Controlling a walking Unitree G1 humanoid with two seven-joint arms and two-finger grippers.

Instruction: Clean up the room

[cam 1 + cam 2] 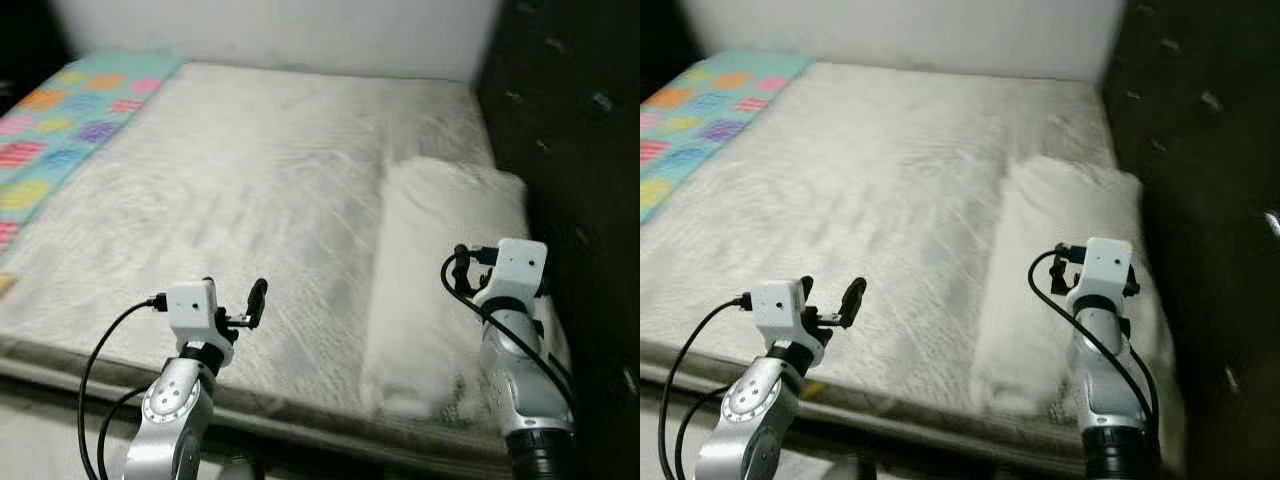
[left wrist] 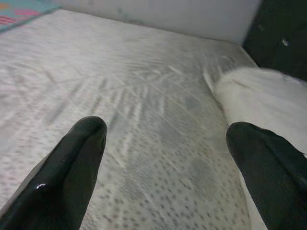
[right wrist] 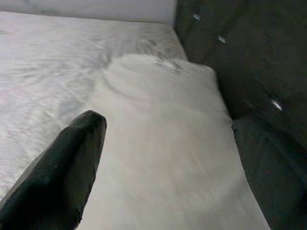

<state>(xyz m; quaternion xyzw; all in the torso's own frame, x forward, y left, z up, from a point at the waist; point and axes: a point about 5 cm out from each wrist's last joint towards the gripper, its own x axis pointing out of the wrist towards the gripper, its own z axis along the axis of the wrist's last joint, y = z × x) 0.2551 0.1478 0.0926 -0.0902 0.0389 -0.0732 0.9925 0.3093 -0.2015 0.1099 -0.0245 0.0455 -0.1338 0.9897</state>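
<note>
While both arms reach forward from the near edge, a wide bed (image 1: 240, 200) covered by a pale, finely wrinkled sheet takes up most of the head camera's frame. Past the bed's far edge rises a plain light wall (image 1: 300, 35). Along the bed's right side stands a dark tufted headboard (image 1: 570, 130), its buttons catching small glints. A colourful patterned blanket (image 1: 60, 130), turquoise with pink, orange and purple patches, lies over the bed's far left corner and runs down its left edge. A long white pillow (image 1: 440, 270) lies on the bed against the headboard, stretching from the middle of that side toward the near edge, its near end slightly shadowed and rumpled.

Over the bed's near left part, the left gripper (image 2: 165, 158) hangs well above the sheet with its two black fingers (image 2: 76, 158) spread wide apart and nothing between them; in its wrist view the pillow shows beyond the far finger. Over the bed's near right part, the right gripper (image 3: 168, 163) hovers directly above the pillow, its fingers likewise spread wide, one over the pillow's inner edge and the other by the headboard side, not gripping the pillow. Black cables loop from each silver wrist.
</note>
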